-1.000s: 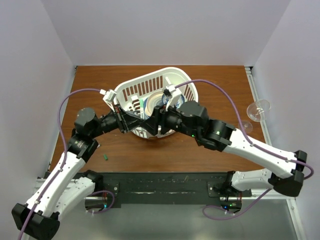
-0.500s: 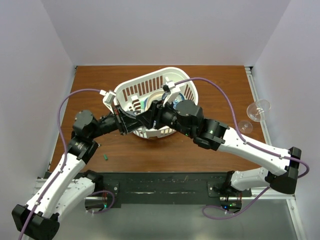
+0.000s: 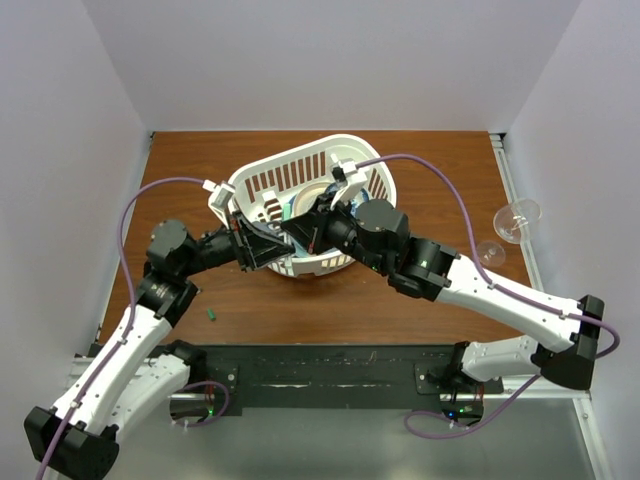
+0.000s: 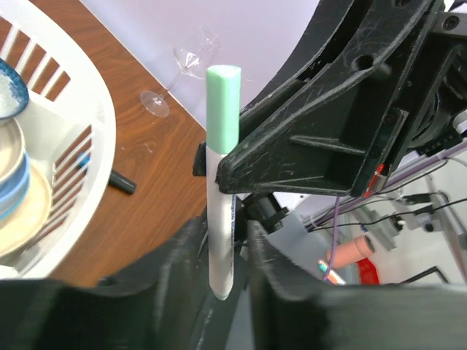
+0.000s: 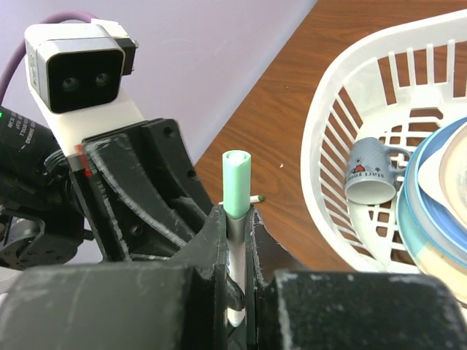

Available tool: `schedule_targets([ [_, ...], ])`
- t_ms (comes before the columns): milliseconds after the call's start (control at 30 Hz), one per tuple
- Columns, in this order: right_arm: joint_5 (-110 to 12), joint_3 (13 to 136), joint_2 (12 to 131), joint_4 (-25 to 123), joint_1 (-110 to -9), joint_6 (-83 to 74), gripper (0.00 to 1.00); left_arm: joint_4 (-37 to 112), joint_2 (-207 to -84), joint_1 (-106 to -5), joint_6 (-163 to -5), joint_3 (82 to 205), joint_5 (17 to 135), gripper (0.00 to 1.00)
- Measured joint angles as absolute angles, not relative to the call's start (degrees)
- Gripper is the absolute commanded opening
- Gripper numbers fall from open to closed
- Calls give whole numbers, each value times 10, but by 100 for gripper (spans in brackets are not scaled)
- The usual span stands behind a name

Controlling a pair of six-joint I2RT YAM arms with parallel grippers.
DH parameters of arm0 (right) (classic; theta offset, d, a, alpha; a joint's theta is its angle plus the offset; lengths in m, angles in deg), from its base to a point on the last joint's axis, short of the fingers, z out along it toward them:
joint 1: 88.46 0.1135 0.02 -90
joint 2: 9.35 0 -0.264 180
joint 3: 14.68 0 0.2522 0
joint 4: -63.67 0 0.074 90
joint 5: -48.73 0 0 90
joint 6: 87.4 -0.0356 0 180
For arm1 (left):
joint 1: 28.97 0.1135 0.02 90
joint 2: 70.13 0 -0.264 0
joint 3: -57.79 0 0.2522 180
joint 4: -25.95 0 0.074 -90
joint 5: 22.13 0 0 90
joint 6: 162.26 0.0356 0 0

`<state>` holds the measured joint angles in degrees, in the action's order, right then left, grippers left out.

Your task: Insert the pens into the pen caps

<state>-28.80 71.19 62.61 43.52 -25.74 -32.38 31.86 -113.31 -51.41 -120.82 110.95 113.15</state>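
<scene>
A white pen (image 4: pixel 221 240) with a light green pen cap (image 4: pixel 222 102) on its top end stands upright between both grippers, above the basket's near rim. My right gripper (image 5: pixel 237 219) is shut on the pen's barrel just below the green cap (image 5: pixel 236 182). My left gripper (image 4: pixel 225 244) is open around the lower end, with a gap between the pen and one finger. In the top view the left gripper (image 3: pixel 272 243) and right gripper (image 3: pixel 302 230) meet tip to tip. A tiny dark green cap (image 3: pixel 212 313) lies near the left arm. A black marker (image 4: pixel 121 181) lies beside the basket.
The white basket (image 3: pixel 365 165) holds a mug (image 5: pixel 372 179) and stacked plates (image 5: pixel 438 219). A wine glass lies at the table's right edge. Purple cables arch over both arms.
My right gripper's jaws closed on the pen. The left gripper's jaws, shut on the pen before, have loosened.
</scene>
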Motion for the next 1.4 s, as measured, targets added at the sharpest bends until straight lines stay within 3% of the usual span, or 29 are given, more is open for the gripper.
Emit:
schedule_targets([
  [67,-287,709,623,427,-257,-322,0,320,-1133,-515,-1207,1110,1130,57],
  [167,-271,713,621,385,-259,-307,0,326,-1129,-515,-1199,1111,1119,85],
  [300,-245,723,601,279,-278,-270,0,368,-1123,-515,-1175,1121,1091,98],
  [533,-187,751,532,86,-404,-196,0,501,-1104,-515,-1107,1179,957,100],
  [700,-175,715,510,42,-531,-146,0,564,-1082,-515,-1085,1203,833,100],
  [1067,-285,595,634,76,-691,-117,1,711,-1096,-515,-1129,1221,599,100],
  [1400,-349,553,756,178,-727,-124,7,822,-1122,-482,-1239,1219,502,96],
])
